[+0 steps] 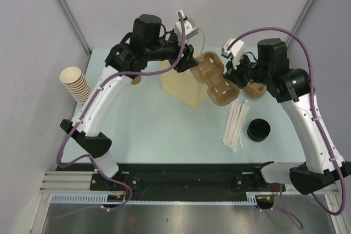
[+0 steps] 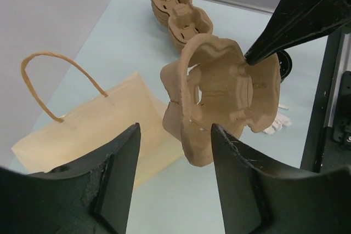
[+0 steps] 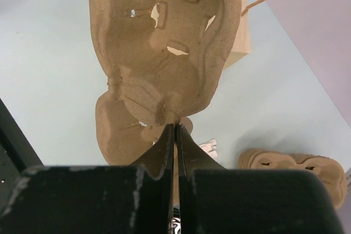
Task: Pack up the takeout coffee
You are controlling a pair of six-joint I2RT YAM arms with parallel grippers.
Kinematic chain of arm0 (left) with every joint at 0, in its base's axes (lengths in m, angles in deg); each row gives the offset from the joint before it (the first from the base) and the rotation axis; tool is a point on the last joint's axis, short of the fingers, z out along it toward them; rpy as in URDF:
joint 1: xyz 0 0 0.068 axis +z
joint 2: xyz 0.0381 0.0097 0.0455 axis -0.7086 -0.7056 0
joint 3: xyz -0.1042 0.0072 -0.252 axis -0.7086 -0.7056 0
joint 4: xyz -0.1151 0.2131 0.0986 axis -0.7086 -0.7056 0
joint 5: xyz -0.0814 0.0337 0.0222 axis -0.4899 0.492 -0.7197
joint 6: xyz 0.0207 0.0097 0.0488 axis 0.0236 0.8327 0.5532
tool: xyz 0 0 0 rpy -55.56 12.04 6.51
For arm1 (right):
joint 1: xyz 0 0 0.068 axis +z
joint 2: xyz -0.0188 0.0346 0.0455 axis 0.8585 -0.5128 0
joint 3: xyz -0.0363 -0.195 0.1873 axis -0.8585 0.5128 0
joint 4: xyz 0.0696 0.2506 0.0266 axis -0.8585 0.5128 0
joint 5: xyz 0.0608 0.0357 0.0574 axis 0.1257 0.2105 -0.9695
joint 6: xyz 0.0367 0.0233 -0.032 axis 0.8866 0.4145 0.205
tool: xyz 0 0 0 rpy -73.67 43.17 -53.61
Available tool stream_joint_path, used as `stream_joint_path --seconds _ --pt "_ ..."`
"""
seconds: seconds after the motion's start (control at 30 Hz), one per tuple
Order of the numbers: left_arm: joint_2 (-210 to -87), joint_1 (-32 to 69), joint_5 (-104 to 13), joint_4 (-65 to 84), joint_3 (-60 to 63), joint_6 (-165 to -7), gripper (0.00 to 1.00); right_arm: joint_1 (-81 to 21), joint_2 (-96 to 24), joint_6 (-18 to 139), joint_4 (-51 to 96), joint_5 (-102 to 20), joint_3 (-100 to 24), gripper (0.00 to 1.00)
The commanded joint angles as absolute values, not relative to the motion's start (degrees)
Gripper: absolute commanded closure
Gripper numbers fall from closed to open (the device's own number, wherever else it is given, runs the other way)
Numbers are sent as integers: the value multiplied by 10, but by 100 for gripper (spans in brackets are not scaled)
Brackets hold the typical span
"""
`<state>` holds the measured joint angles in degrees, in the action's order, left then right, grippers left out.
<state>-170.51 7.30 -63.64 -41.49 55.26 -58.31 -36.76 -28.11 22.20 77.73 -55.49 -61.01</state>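
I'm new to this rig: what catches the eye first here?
A brown pulp cup carrier hangs in mid-air over the middle of the table, pinched at one edge by the right claw. The open left claw straddles its other end, beside a paper bag.

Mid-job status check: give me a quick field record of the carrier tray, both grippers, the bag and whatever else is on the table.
carrier tray: lifted off the table, tilted on edge, between the two arms
right gripper: shut on the tray's rim
left gripper: open, fingers either side of the tray's other edge, not clamped
paper bag: standing upright beneath the tray
spare trays: stacked on the table by the right arm
cup stack: upright, far left
black lids: right side, near edge
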Motion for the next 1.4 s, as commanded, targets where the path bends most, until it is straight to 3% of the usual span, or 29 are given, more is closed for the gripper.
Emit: stream_joint_path --seconds 0.0,0.27,0.57,0.67,0.7,0.77,0.8,0.9,1.0,1.07,1.17,1.37 --pt "-1708 70 -659 -419 552 -601 42 -362 -261 212 770 -544 -633 100" --pt "-1705 70 -662 -419 536 -614 50 -362 -256 213 768 -541 -630 100" --pt "-1707 70 -651 -410 535 -627 66 -362 -250 210 769 -559 -631 100" --pt "-1706 71 -643 -407 535 -634 83 -361 -253 216 768 -564 -636 100" --pt "-1706 71 -636 -405 535 -635 100 -362 -256 220 767 -563 -638 100" --pt "-1702 77 -630 -405 532 -655 100 -372 -261 249 761 -568 -649 88" --pt "-1699 82 -639 -404 528 -665 100 -396 -266 258 760 -578 -655 65" --pt "-1674 142 -703 -381 490 -711 100 -474 -287 312 756 -644 -696 30" --pt "-1638 180 -786 -352 450 -728 100 -560 -317 385 749 -756 -763 12" --pt "-1599 188 -834 -327 424 -726 100 -620 -354 423 731 -813 -805 8" --pt "-1550 199 -873 -295 377 -735 100 -621 -412 447 737 -812 -855 6" --pt "-1473 285 -890 -186 305 -837 100 -482 -496 372 745 -629 -876 5"
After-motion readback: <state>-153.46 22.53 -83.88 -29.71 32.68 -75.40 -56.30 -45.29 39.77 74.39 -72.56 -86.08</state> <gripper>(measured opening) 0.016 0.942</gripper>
